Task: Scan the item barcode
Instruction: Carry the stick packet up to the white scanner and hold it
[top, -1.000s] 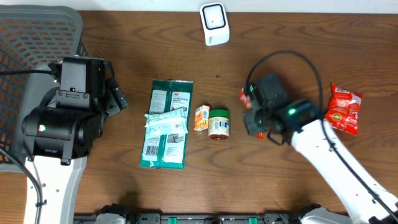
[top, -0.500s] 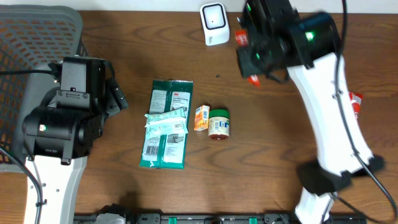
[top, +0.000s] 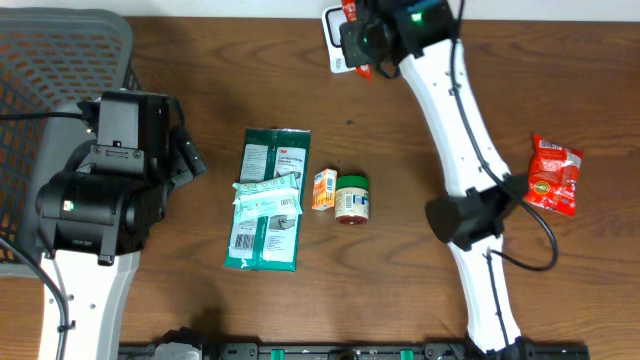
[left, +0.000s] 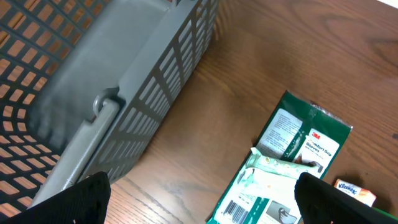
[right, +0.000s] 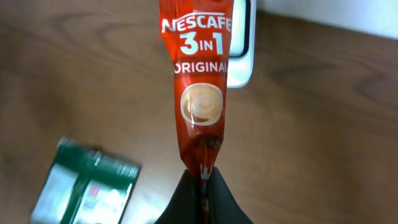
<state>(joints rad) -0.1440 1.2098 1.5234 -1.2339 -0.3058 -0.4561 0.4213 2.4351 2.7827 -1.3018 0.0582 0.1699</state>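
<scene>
Step in hand, by judgement: presenting the item to the reader.

Pinched tight in right gripper (right: 202, 186), by its lower end: sachet (right: 199, 93), red, printed face toward the wrist camera. Held roughly upright over the table (right: 323, 137), upper end overlapping scanner (right: 242, 56) in the wrist view. Touching it or just in front of it, cannot tell. From overhead, found at the far edge right by the scanner, mostly hidden under the arm.

No barcode visible on the face shown. Probably on the back, but not confirmed.

Left gripper (left: 202, 199): spread wide, holding nothing, hanging beside basket (left: 124, 93).

Lying mid-table, untouched: green pack, small box (top: 324, 189), jar (top: 351, 198) just beside the box. Well apart at the right: red pouch (top: 553, 175).

Next move, as judged:
- Turn the wrist to bring the barcode side square to the scanner window.
- Hold close in front and steady.
- Keep the pinch firm. Thin and limp-looking, so likely to flop or twist off-axis when held by one end.

No sign of a completed read in these views.
</scene>
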